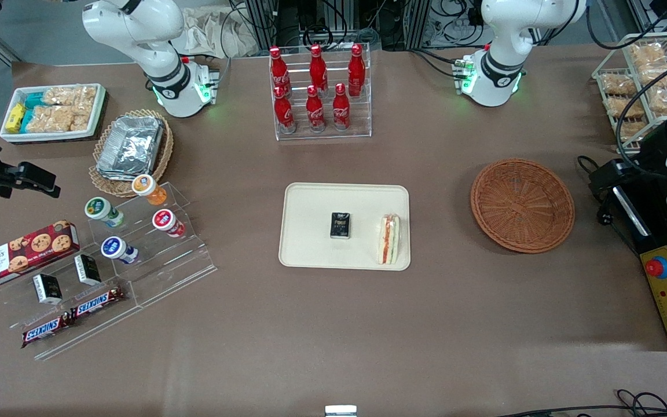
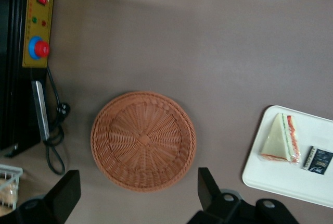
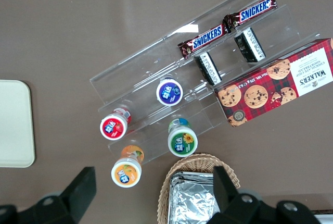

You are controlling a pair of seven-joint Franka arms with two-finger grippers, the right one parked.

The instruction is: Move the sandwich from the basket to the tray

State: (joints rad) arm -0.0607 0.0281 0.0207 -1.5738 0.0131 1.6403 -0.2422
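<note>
Front view: nearest the camera, two Snickers bars [image 1: 73, 315] are seen on an acrylic step stand [image 1: 131, 272] toward the parked arm's end of the tabletop [image 1: 333, 347], with a Walkers biscuit box [image 1: 24, 253] and small capped pots on the steps above. The tray [image 1: 310, 243] is set at mid-tabletop. The sandwich [image 1: 389, 239] is lying in the tray, close to the rim on the working arm's side, and a small black packet [image 1: 340, 225] is lying in the tray beside it, apart from it. The basket [image 1: 522, 205] is resting on the tabletop toward the working arm's end, well apart from the tray, with nothing in it. A rack of red bottles [image 1: 319, 90] is placed near the tabletop edge farthest from the camera. The end effector is made out in this view.

Left wrist view: the end effector [image 2: 135, 200] is held above the tabletop over the basket [image 2: 143, 140]. Its two fingers [image 2: 65, 195] are spread wide, with nothing gripped between them. The sandwich [image 2: 281, 138] is recorded on the tray [image 2: 291, 182], with the black packet [image 2: 318, 160] just beside it. A yellow control box with a red button [image 2: 37, 21] is noted near the tabletop edge.

Right wrist view: the step stand [image 3: 177, 78], the Snickers bars [image 3: 229, 23] and the biscuit box [image 3: 278, 83] are shown, along with two rounded corners of the tray [image 3: 15, 125].
</note>
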